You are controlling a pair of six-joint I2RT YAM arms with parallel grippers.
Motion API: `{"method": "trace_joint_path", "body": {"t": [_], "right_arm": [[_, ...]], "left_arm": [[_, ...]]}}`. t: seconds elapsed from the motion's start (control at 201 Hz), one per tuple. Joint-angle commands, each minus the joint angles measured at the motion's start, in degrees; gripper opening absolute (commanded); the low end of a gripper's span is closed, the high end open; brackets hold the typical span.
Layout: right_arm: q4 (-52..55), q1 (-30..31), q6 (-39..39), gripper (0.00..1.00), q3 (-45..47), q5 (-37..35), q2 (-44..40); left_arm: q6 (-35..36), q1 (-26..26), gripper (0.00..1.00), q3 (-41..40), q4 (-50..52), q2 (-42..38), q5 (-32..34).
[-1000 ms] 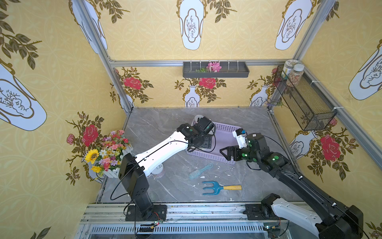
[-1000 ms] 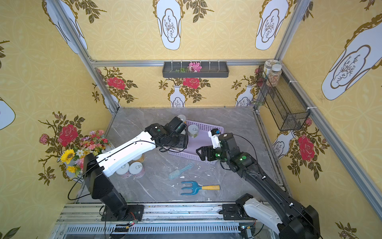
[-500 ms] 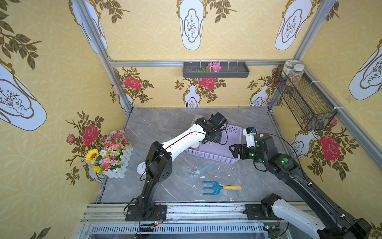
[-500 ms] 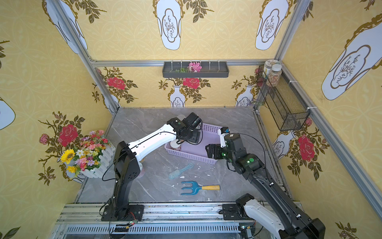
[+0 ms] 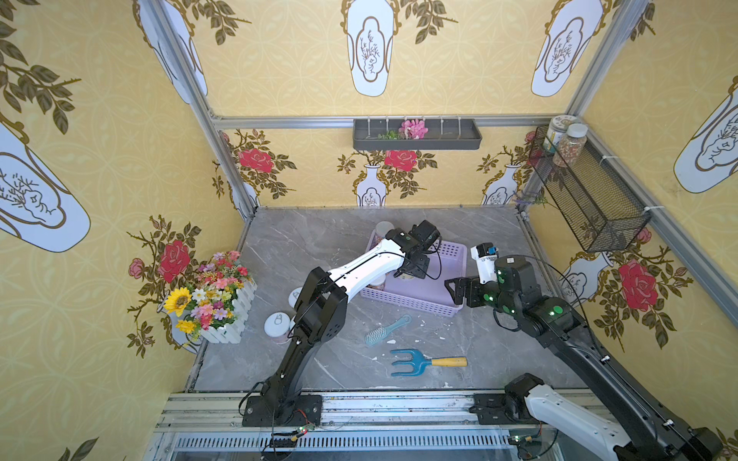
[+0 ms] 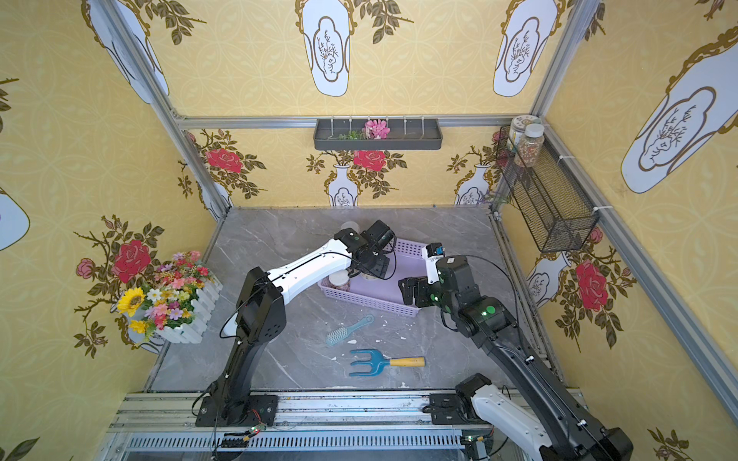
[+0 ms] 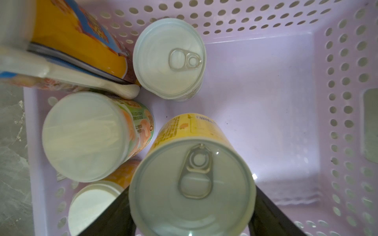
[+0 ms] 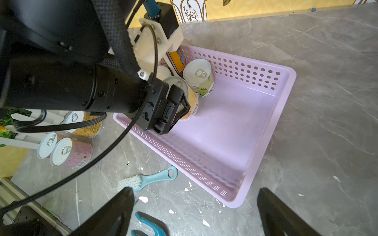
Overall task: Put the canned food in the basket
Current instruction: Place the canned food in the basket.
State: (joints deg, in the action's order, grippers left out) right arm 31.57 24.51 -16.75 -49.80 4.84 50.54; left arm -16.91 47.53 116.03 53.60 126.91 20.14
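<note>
My left jaws held the yellow can [image 7: 192, 183] inside the lilac basket [image 7: 266, 92], right jaws wide; best was setting it upright before release.

On the grey marble table [image 5: 319, 239], a teal brush [image 5: 386, 329] lies near centre, a blue hand fork [image 5: 425, 362] at six o'clock, a flower box [image 5: 209, 299] at nine.

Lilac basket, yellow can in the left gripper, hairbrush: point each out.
lilac basket [image 5: 411, 301]: in a top view, near lattice wall.
yellow can [image 7: 192, 183]: left wrist view, pull-tab lid.
hairbrush [image 5: 389, 329]: in a top view, handle.
</note>
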Motion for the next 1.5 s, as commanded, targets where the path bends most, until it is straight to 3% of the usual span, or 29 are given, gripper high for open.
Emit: {"method": "trace_joint_path", "body": {"t": [0.0, 0.424, 0.813, 1.107, 1.491], "right_arm": [[-0.51, 0.00, -1.05, 0.97, 0.32, 0.08, -0.36], [-0.13, 0.05, -1.70, 0.97, 1.64, 0.34, -0.72], [-0.15, 0.02, -2.02, 0.97, 2.24, 0.87, -0.53], [-0.35, 0.01, -2.16, 0.97, 2.36, 0.95, -0.45], [-0.26, 0.01, -2.23, 0.97, 2.30, 1.14, -0.32]], "left_arm": [[0.88, -0.37, 0.77, -0.19, -2.03, 1.18, 0.56], [3.74, -1.74, 0.77, 0.77, -5.24, 3.71, 0.43], [5.67, -1.82, 0.77, 6.38, -3.67, 8.17, 2.86], [5.30, -1.91, 0.78, 3.96, -3.85, 8.80, 4.68], [4.72, -2.35, 0.93, 3.14, -5.00, 8.89, 5.05]]}}
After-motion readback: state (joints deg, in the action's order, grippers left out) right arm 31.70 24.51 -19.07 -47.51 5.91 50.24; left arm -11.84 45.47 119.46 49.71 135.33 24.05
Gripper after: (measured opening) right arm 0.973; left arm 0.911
